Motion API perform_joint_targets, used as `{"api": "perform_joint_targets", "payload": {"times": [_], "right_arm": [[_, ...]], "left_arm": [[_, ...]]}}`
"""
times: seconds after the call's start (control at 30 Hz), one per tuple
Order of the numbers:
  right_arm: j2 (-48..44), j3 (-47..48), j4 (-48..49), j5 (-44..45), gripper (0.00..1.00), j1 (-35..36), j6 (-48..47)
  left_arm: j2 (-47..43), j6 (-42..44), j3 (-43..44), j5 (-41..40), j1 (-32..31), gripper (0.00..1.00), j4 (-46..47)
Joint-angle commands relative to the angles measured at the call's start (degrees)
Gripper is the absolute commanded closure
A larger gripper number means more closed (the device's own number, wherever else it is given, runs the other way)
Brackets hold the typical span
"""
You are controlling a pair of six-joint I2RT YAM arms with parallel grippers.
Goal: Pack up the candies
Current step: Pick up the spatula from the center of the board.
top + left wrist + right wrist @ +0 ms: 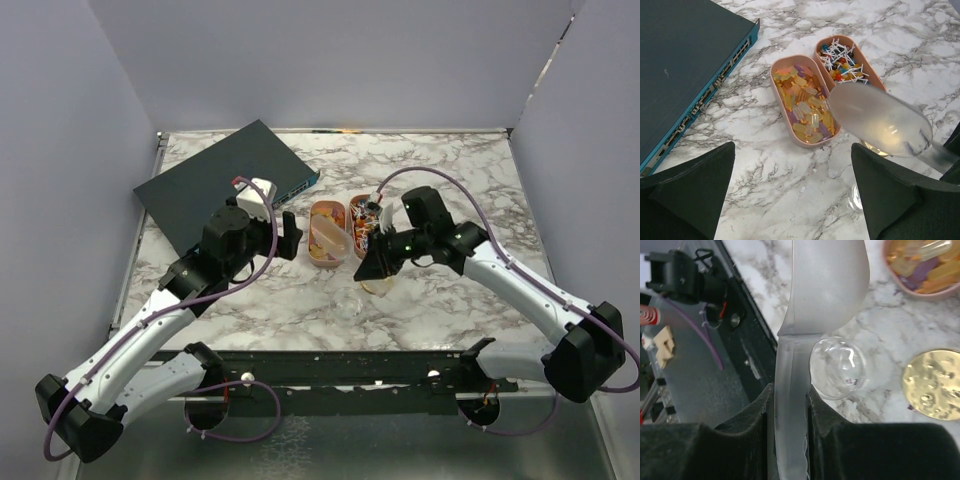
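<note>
The candies [805, 107] are lying in two oval peach trays side by side on the marble table [920, 40]. The left tray [774, 87] is holding soft-looking yellow, orange and purple pieces, and the right tray [871, 66] is holding red, white and blue ones mixed with thin white sticks. Both trays are looking well filled. A frosted translucent scoop [875, 117] is hovering over the near ends of the trays, and no candy is clearly showing inside its bowl. The right gripper [790, 410] is clamping the scoop's handle between its closed jaws. Just below the scoop's neck, a small clear round jar [837, 367] is sitting on the table, looking empty apart from perhaps a tiny purple speck. Its round gold lid [934, 385] is lying just beside it, off the jar. The left gripper [792, 160] is hanging over bare marble to the left of the trays, its jaws spread wide and holding nothing. A dark teal network switch [685, 65] is resting farther left. Judging by this, the packing is barely beginning: the scooping, the filling of the jar and the lidding are all left to do.
</note>
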Motion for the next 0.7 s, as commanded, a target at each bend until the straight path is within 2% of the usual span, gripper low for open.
{"api": "perform_joint_targets", "payload": {"times": [0.0,0.37,0.67], "right_arm": [[-1.83,-1.13,-1.63,-7.91,0.99,3.39,-1.45],[-4.58,-2.20,-0.70,-14.91,0.99,6.34,-1.58],[-7.66,-3.02,-3.05,-16.30,0.99,8.43,-2.31]], "left_arm": [[-1.68,0.36,0.61,5.39,0.03,0.01,-2.72],[-0.94,-1.51,0.72,21.11,0.04,0.08,-5.45],[-2.44,-3.16,2.12,31.67,0.03,0.24,-6.24]]}}
